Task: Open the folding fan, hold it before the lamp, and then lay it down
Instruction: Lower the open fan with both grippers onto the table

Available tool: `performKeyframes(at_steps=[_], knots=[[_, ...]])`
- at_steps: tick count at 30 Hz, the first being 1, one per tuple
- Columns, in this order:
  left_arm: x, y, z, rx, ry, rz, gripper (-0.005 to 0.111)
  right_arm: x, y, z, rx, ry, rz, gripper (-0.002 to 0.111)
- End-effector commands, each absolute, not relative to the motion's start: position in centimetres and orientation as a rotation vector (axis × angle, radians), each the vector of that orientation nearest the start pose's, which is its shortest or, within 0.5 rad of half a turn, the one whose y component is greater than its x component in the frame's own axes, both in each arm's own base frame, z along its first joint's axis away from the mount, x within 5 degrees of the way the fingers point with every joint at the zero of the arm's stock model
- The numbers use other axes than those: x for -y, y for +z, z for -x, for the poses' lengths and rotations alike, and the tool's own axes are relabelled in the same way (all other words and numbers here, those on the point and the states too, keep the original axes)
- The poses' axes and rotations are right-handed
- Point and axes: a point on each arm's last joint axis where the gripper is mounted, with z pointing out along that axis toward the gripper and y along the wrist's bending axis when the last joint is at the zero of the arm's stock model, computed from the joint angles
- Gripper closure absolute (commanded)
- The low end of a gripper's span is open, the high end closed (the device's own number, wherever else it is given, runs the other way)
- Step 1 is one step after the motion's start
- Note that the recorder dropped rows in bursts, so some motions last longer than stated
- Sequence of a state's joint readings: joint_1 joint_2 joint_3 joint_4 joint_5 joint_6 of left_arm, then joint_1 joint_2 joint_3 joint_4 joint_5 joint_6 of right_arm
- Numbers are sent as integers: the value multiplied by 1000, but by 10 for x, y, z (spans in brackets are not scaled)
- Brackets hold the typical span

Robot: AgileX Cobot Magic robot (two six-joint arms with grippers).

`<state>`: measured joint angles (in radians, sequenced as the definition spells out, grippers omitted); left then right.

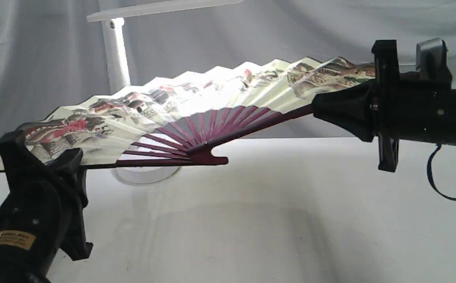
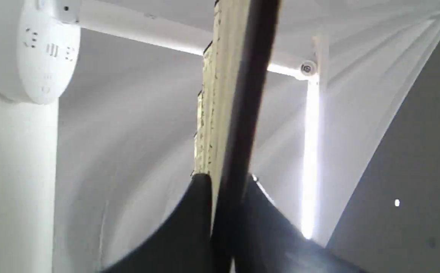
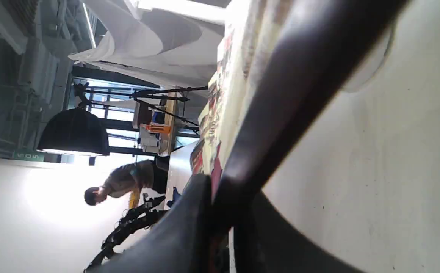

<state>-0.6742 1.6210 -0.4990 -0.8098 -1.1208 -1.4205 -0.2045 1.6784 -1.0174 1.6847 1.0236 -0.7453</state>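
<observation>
The folding fan is spread wide open, cream pleats with a painted village and mountains, maroon ribs meeting at the pivot. It hangs tilted above the table, in front of the white lamp, whose stem and bar head rise behind it and whose round base shows under the ribs. My left gripper is shut on the fan's left guard. My right gripper is shut on the right guard. In the wrist views each guard runs between black fingers; the lamp base shows too.
A white table lies below the fan. A grey cloth backdrop hangs behind. A black cable loops under my right arm. A person and tripods appear far off in the right wrist view.
</observation>
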Motion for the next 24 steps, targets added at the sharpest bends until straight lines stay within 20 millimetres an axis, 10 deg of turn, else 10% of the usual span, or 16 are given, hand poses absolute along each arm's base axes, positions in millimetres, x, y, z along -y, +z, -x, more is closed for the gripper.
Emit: performKeyframes(at_steps=[1, 24], knots=[[118, 199, -241, -980, -1297, 1469, 107, 8, 243, -337, -2069, 1378, -546, 108], [174, 172, -278, -1275, -1317, 1340, 107, 84, 194, -285, -2023, 1243, -789, 108]])
